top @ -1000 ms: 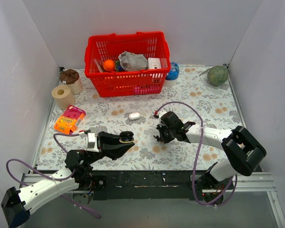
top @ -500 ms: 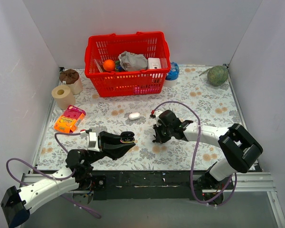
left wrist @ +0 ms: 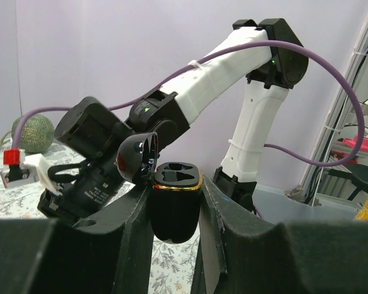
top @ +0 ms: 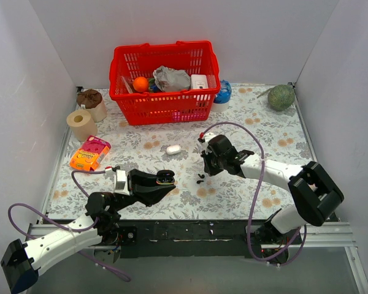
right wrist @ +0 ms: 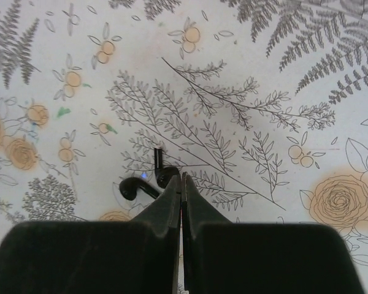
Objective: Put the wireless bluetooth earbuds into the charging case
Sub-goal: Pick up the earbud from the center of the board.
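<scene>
- the wireless bluetooth earbuds point(right wrist: 134, 188) lie loose on the floral cloth point(right wrist: 276, 73), close together and just ahead of the right gripper point(right wrist: 182, 184); one sits right beside its fingertips, the other a little further left in the wrist view
- the right gripper's jaws are pressed together with nothing between them, so neither bud is held
- the charging case point(left wrist: 173, 211) is up off the table, clamped by its lower body in the left gripper point(left wrist: 175, 196), with its lid swung open to one side and both wells empty and facing up
- handling, as a guess: each bud is very light, hard and glossy, and far smaller than a finger, so a glancing touch will likely make it skid or flick away
- the best hold looks to be across the rounded head with the stem left free, jaws opened only narrowly and lowered straight over one bud; a wide opening risks nudging its neighbour
- lying flat, a bud offers little to pinch, so the fingertips must reach right down to the cloth
- the case is smooth and rounded too; a hard push into a well could twist it in the grip, so seat gently
</scene>
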Tool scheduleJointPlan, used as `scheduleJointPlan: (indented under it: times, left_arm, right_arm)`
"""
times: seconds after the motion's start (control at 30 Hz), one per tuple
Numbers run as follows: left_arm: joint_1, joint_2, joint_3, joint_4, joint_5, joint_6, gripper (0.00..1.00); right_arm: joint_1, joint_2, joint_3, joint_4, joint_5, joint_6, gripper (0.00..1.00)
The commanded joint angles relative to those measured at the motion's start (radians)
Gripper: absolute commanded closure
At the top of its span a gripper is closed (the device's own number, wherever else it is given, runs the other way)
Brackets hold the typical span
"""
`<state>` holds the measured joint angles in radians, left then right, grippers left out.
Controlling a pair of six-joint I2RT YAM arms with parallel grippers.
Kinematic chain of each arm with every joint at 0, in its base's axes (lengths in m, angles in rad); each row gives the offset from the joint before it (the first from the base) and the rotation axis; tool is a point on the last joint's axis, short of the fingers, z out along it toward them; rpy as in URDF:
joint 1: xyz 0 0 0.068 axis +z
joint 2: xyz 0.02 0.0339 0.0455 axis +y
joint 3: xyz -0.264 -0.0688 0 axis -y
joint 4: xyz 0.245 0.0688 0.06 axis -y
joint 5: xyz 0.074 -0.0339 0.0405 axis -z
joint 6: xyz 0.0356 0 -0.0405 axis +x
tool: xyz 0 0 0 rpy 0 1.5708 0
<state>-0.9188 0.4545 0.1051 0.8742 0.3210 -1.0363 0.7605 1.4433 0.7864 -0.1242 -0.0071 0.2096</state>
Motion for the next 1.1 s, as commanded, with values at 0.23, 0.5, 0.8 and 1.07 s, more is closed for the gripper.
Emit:
scheduleJointPlan:
  times: [0.23,0.5,0.8,1.07]
  left_arm:
    - [-0.005,-0.037,0.018,-0.044,-0.005,0.005,1.0]
    - [-0.005,-0.025,0.016,-0.038,-0.002,-0.004,1.0]
    - [-0.005,-0.014,0.013,-0.026,0.001,-0.013,1.0]
    - [-0.005,-0.014,0.011,-0.024,0.004,-0.025,1.0]
  right_arm:
    - [-0.013,0.043,-0.024,0.052,-0.025,0.034,0.99]
    - [-0.013,0.057,-0.055,0.052,-0.039,0.056,0.99]
    - [-0.01,0.062,-0.093,0.11,-0.114,0.068,0.99]
    - [-0.003,0.063,-0.11,0.11,-0.142,0.065,0.99]
